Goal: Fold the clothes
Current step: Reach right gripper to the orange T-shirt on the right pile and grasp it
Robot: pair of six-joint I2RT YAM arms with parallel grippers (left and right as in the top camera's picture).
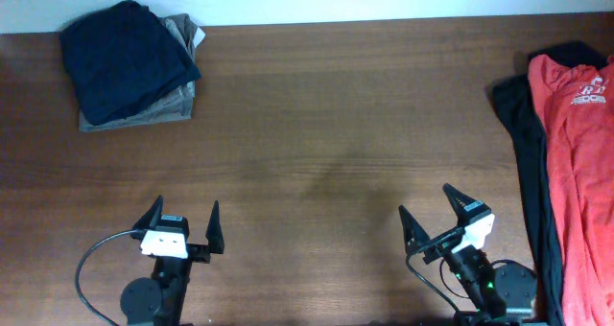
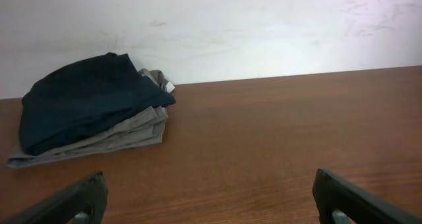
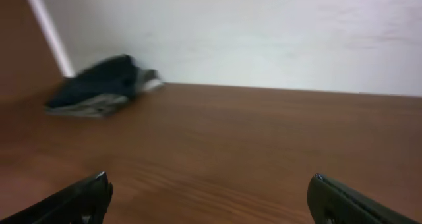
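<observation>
1. Surface: a brown wood-grain tabletop point(image 1: 317, 125) against a plain white wall point(image 2: 264, 26). Its broad middle is bare.
2. Landmark for this entry: the folded stack point(image 1: 129, 72), a dark navy garment point(image 1: 125, 58) on a tan one point(image 1: 182, 101). It sits at the far corner on the left arm's side, close to the wall. We judge it a set-aside pile, kept off the working area.
3. The orange-red T-shirt point(image 1: 580, 173) lies at the opposite side of the tabletop from the stack, well apart from it. It is unfolded and runs along that edge and out of the overhead view, with its white lettering point(image 1: 590, 91) at the wall end. Neither wrist view shows it.
4. A black garment point(image 1: 526, 144) lies under the T-shirt, showing along the side that faces the stack.
5. The left claw point(image 1: 185, 211) has its fingers spread and holds nothing. It sits on the near side of the stack, aimed at the wall.
6. The right claw point(image 1: 424, 201) also has its fingers spread and holds nothing. It sits between stack and T-shirt, much nearer the T-shirt, and is angled toward the stack.
7. Judgement: folding has not begun, and only the left arm looks parked; the right is moving.
8. The T-shirt would need drawing toward the stack, onto the bare middle.
9. Obstacles:
   - The black garment may drag along with the T-shirt.
   - The right claw faces away from the T-shirt and must turn.
   - The stack is too distant to interfere.
</observation>
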